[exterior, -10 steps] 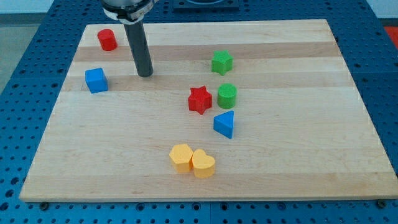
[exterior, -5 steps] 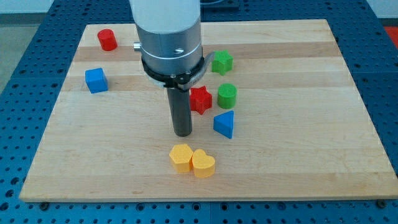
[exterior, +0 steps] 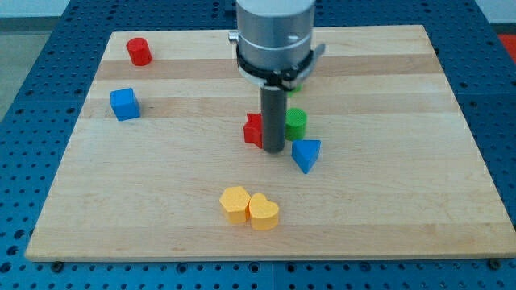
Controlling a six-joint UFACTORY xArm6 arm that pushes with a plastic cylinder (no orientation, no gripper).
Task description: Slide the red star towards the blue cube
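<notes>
A wooden board (exterior: pixel 451 121) lies on a blue perforated table (exterior: pixel 24 97). My tip (exterior: pixel 273 150) is a plain rod with nothing to open or close. It rests against the red star (exterior: pixel 254 129), which sits just at its 10 o'clock, partly hidden. A green cylinder (exterior: pixel 297 122) is at 2 o'clock and a blue triangular block (exterior: pixel 306 154) at 4 o'clock. The blue cube (exterior: pixel 124 104) lies well apart at the star's 9 o'clock.

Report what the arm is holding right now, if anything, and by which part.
Nothing is held; the arm has only a rod. My tip rests on the board against the view's right side of the red star, with the blue triangle just beyond it.
</notes>
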